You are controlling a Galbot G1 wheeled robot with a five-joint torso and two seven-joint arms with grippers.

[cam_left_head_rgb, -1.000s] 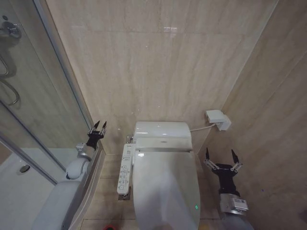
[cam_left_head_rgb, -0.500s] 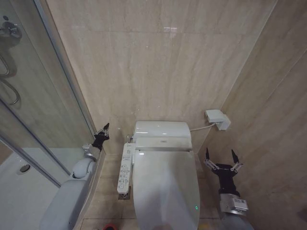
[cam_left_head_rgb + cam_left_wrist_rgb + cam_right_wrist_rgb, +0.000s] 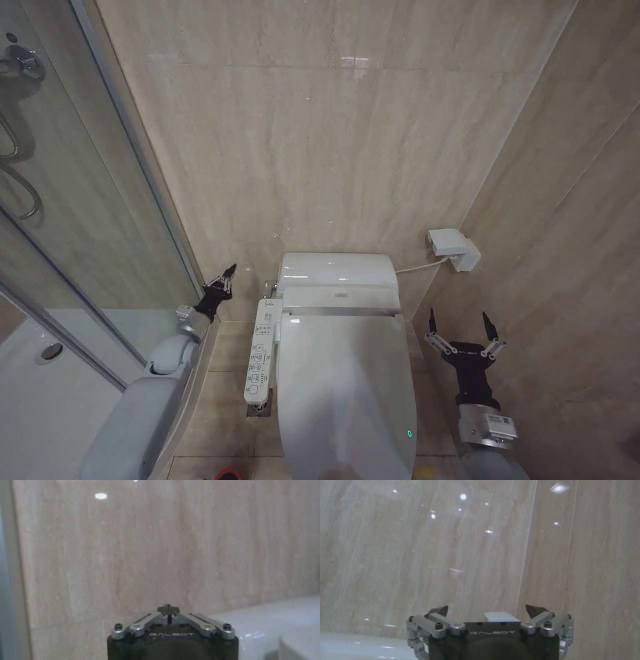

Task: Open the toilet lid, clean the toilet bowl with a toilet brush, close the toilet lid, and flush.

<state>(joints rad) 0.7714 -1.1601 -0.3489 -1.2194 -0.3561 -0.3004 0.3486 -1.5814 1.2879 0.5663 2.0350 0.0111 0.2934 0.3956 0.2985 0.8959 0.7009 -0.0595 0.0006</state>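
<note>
Currently, stage: nothing is gripped; the opening step is judged not yet begun.
Toilet lid [image 3: 345,400]: lies shut over the bowl; glossy white oval plastic.
Left gripper [image 3: 223,280]: held beside the control panel [image 3: 262,352], fingertips pressed together.
Right gripper [image 3: 460,331]: held right of the toilet, jaws spread wide.
Wall [image 3: 330,130]: polished beige tile.
</note>
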